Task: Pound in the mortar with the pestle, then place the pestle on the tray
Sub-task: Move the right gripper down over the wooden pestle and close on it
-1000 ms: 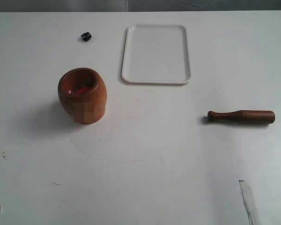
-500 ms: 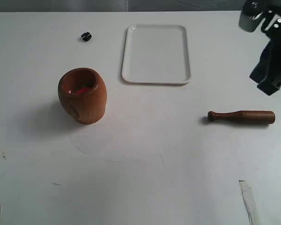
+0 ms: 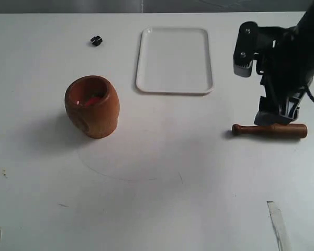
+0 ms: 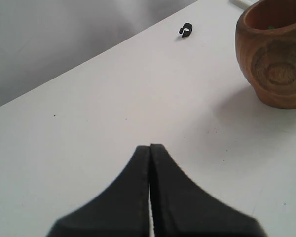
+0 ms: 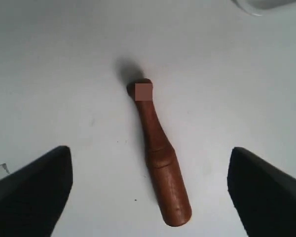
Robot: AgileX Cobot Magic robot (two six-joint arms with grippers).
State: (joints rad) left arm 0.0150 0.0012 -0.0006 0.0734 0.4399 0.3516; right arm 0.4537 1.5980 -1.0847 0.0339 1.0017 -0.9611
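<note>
The mortar (image 3: 92, 106) is seen standing on the white table (image 3: 162, 198), left of the middle in the exterior view, with reddish bits lying inside its wide mouth. The tray (image 3: 174, 60) is set flat on the table farther back, near the middle, apart from both the mortar and the pestle (image 3: 269, 130). The pestle is laid on its side at the right of the table, well apart from the mortar, its small knob turned toward the middle of the table and its thick end toward the right edge.

The right gripper (image 3: 276, 116) is held directly over the pestle. Its fingers (image 5: 34, 190) are spread wide, and in the right wrist view one is shown on each side of the thick half of the pestle, neither touching the wood.

The left gripper (image 4: 150, 148) is shown only in the left wrist view, where its fingers are pressed together tip to tip above the bare table, with the mortar off to one side. A small black object (image 3: 96, 40) is left on the table behind the mortar, well apart from it
</note>
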